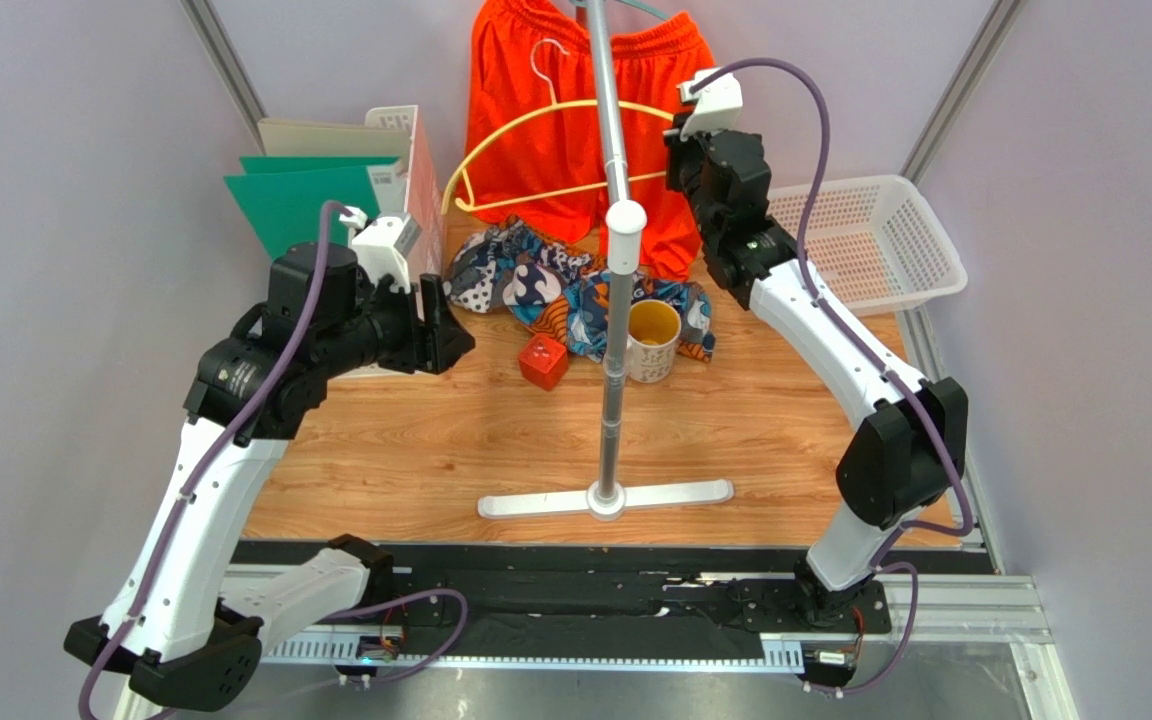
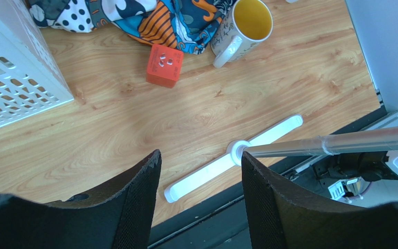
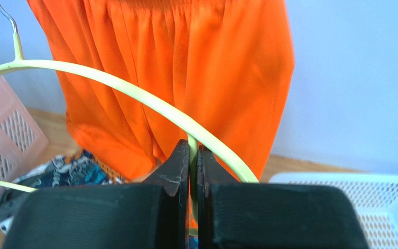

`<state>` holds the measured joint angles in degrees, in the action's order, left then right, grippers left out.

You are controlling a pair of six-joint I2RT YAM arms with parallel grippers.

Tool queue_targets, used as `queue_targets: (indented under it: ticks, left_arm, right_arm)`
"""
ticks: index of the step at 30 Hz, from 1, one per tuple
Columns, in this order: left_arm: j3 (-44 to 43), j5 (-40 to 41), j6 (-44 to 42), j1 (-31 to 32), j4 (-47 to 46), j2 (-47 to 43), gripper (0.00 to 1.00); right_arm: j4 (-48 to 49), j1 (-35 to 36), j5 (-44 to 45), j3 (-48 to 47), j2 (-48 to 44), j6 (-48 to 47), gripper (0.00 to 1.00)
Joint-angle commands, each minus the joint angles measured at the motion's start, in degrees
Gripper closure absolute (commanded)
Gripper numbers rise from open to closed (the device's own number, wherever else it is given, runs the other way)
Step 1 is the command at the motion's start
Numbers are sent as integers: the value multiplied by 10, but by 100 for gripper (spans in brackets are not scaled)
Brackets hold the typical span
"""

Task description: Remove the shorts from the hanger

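The bright orange shorts [image 1: 560, 90] hang at the back from the top of the rack; they fill the right wrist view [image 3: 185, 62]. A bare pale-yellow hanger [image 1: 552, 198] is in front of them. My right gripper [image 1: 675, 150] is shut on the hanger's right end [image 3: 133, 91], the thin wire pinched between the fingertips [image 3: 193, 148]. The printed blue, white, black and orange shorts [image 1: 537, 278] lie crumpled on the table, also in the left wrist view [image 2: 149, 18]. My left gripper [image 1: 440, 338] is open and empty above the table's left side [image 2: 201, 161].
The rack's metal pole [image 1: 615, 300] rises from a white cross base [image 1: 605, 498]. A yellow-lined mug [image 1: 653, 338] and a red cube [image 1: 543, 362] sit by the printed shorts. A white basket [image 1: 868, 240] is at the right; a white crate [image 1: 402, 165] and green folders [image 1: 297, 195] are at the left.
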<state>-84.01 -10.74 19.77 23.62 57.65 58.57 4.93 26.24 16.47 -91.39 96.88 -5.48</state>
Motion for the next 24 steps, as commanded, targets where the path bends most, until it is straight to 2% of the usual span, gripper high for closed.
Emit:
queue_targets:
  ticks: [1,12,17,24]
  left_arm:
    - [0,14,-18,1,-9,-15,36]
    - [-1,15,-27,10,-12,-9,35]
    - [1,20,-31,16,-11,-7,34]
    - [-5,27,-38,25,-12,0,34]
  right_arm:
    - [40,3,-13,-55,-8,-20,100]
    - [42,3,-8,-118,1,-31,100]
    - [53,1,22,-135,4,-17,100]
    - [32,-7,49,-210,44,3,100]
